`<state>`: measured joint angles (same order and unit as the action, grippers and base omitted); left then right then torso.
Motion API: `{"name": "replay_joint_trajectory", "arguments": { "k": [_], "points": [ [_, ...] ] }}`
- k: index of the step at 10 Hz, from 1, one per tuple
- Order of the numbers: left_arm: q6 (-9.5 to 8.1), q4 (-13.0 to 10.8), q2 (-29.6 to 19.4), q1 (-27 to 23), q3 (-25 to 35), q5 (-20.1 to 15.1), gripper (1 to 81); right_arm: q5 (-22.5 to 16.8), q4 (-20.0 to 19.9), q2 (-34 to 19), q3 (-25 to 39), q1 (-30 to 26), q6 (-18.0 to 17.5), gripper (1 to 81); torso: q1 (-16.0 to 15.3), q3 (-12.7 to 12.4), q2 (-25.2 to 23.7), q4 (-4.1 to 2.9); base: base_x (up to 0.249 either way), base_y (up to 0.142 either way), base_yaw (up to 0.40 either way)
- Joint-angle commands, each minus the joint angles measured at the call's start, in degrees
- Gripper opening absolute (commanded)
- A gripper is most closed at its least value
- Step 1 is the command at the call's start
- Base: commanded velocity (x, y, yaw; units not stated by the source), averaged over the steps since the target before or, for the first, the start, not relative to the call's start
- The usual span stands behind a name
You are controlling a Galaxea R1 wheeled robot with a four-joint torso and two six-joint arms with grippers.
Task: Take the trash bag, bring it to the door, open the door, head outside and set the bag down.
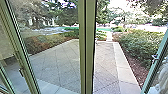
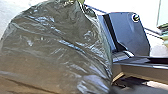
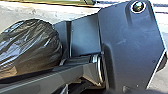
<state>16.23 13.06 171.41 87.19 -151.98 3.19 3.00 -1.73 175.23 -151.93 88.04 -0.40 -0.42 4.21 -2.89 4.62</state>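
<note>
Paved yard [image 1: 67, 57] is stretching out ahead beyond the door frames, speckled slabs with diagonal joints, smoother pale border strip [image 1: 122, 70] running along the right. Trees [image 1: 37, 11] are filling the far background; low leafy hedge [image 1: 142, 45] is growing on the right over reddish-brown mulch [image 1: 136, 67].

2 upright greenish metal frame members [image 1: 87, 47] are standing side by side at center, straight-edged. Glass pane [image 1: 57, 50] is sitting left of them, faintly reflective. On the right, another frame [image 1: 155, 62] is slanting, bottom leaning inward.

Trash bag [image 2: 55, 50] is hanging or resting low at the robot, can't tell which. It is looming large and close at the left wrist, and in the right wrist view it is showing smaller, past the robot's own bar. Whether it is touching either gripper, can't tell; clamped or not, apart or together, can't tell for left or right.

Bag plastic is looking thin, dark, glossy, partly see-through with brownish tint; shape is bulging round, and fine creases are running across it.

Smallest: metal handle [image 1: 155, 58] is jutting from the slanting frame.
</note>
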Motion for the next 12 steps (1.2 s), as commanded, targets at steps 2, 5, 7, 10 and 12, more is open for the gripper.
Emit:
{"name": "replay_joint_trajectory", "arguments": {
  "k": [2, 5, 7, 10, 12],
  "points": [
    [-0.05, -0.14, -0.28, -2.76, 0.19, -3.11, 1.0, -3.53, 1.03, 0.94, 0.68, -2.65, 0.49, 81.1, -0.02, 0.00, 0.02, 0.00, -0.077, 0.000, 0.000],
    [-0.05, -0.14, -0.19, -2.76, 0.19, -3.02, 1.0, -3.18, 0.94, 0.85, -0.55, -1.95, 0.40, 81.1, 0.07, -0.02, -0.02, 0.00, -0.022, 0.000, 0.000],
    [-0.05, -0.14, -0.19, -2.76, 0.19, -3.02, 1.0, -2.92, 0.94, 1.03, -0.46, -1.76, 0.40, 81.1, 0.05, -0.02, -0.02, 0.00, 0.000, 0.000, 0.000],
    [0.03, -0.31, -0.36, -2.68, 0.19, -3.11, 1.0, -2.91, 1.03, 1.03, -0.55, -1.68, 0.40, 81.1, 0.02, -0.02, -0.02, 0.00, 0.000, 0.000, 0.000],
    [0.03, -0.31, -0.54, -2.76, 0.19, -3.11, 1.0, -2.91, 1.03, 1.03, -0.46, -1.68, 0.40, 81.1, 0.02, -0.02, 0.00, 0.00, 0.000, 0.000, 0.000]
  ]
}}
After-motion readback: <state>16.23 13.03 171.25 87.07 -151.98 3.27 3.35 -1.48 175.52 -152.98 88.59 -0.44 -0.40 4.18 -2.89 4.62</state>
